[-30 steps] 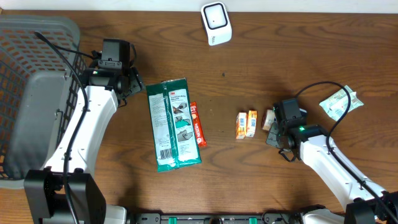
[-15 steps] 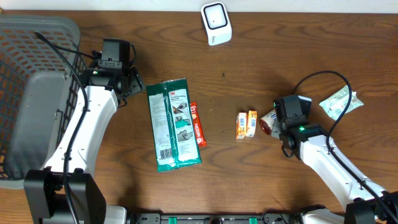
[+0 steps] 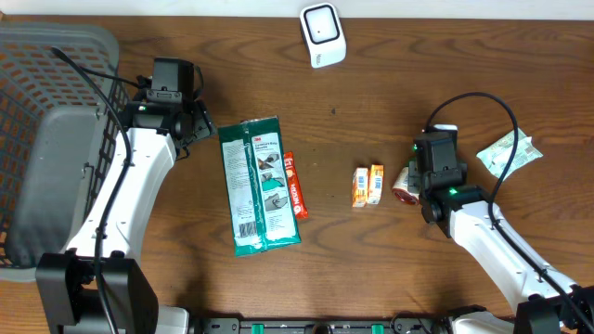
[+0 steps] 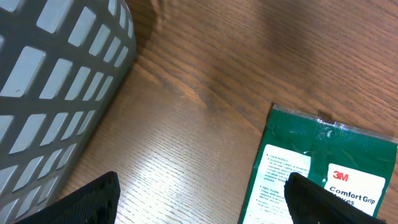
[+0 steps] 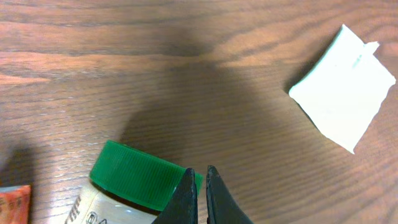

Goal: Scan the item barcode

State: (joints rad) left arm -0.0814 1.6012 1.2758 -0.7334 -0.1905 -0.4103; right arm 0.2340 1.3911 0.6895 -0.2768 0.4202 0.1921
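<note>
right end effector (image 5: pixel 199 186) closed, nothing seen between its tips, at the cap rim of the green-capped bottle (image 5: pixel 140 177) | bottle lies on the desk (image 5: pixel 186 74) near two orange boxes (image 3: pixel 360 186) | left end effector (image 4: pixel 205 199) open above the desk, between basket (image 4: pixel 56 93) and green packet (image 4: pixel 323 180) | scanner (image 3: pixel 322 35) well apart

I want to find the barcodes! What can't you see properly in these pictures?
- Green-capped bottle: the right gripper covers most of it overhead; the right wrist view's bottom edge cuts off its label.
- 3M package: print too small overhead; the left wrist view's bottom edge cuts it off.
- Small orange boxes: print too small overhead.
</note>
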